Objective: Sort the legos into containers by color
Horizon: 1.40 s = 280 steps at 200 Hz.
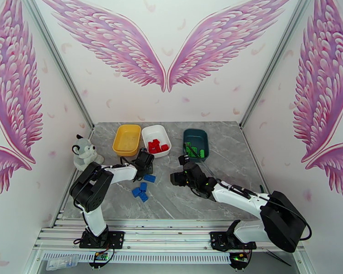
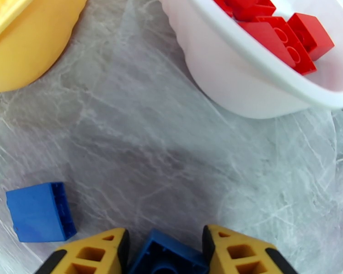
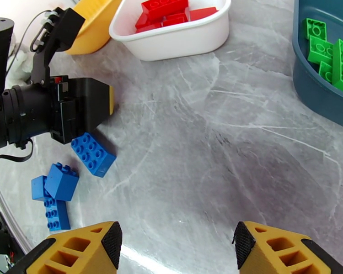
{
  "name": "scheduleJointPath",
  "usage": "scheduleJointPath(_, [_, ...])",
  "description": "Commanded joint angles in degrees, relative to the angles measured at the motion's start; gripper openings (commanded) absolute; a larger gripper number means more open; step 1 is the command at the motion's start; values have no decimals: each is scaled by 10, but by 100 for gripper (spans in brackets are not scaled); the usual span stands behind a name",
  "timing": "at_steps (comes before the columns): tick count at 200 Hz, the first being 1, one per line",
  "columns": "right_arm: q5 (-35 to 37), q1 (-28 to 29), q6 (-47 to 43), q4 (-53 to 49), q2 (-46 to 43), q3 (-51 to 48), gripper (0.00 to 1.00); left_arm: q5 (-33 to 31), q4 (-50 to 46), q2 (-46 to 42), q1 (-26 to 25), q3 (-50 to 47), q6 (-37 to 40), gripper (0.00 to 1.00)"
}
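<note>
My left gripper [image 2: 164,238] is shut on a blue lego [image 2: 167,259], its yellow fingers [image 2: 98,252] pressed against both sides, low over the table between the yellow tray [image 1: 125,128] and the white tray [image 1: 156,128]. Another blue lego [image 2: 39,218] lies just left of it. Four more blue legos [image 1: 143,190] lie on the table near that arm. Red legos [image 1: 157,146] fill the white tray, and green legos [image 1: 194,150] lie in the teal tray [image 1: 195,132]. My right gripper [image 3: 176,247] hangs open over bare marble, holding nothing.
A grey-white plush husky [image 1: 84,151] sits at the table's left edge beside the yellow tray. The left arm's black wrist [image 3: 43,110] reaches in from the left, right above the blue legos [image 3: 93,154]. Bare marble lies between both grippers.
</note>
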Motion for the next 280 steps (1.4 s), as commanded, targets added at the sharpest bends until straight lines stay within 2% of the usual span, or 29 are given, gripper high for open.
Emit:
scheduleJointPath(1, [-17,5,7,19,1,-6,71,2,-15,-28,-1,-6,-8,38])
scheduleJointPath(66, [-58,40,10,50,32,10,70,1,-15,-109,35,-22,-8,38])
scheduleJointPath(120, [-69,53,11,55,45,16,70,-6,-13,-161,114,7,10,40])
scheduleJointPath(157, [-69,58,13,55,46,17,70,-2,-15,-134,166,69,22,41])
scheduleJointPath(170, [-68,61,14,55,46,16,70,3,-15,-114,181,92,23,44])
scheduleJointPath(181, [-66,63,15,55,47,16,70,9,-17,-97,190,110,23,54])
scheduleJointPath(195, [-65,66,14,55,50,17,71,11,-23,-85,193,127,24,67])
scheduleJointPath(207, [-64,69,13,53,56,20,71,11,-23,-87,191,128,26,71])
scheduleJointPath(254, [-68,87,10,49,106,49,71,7,-18,-140,176,70,29,73])
scheduleJointPath(280, [-73,109,2,43,142,78,66,13,-10,-173,155,12,22,73])
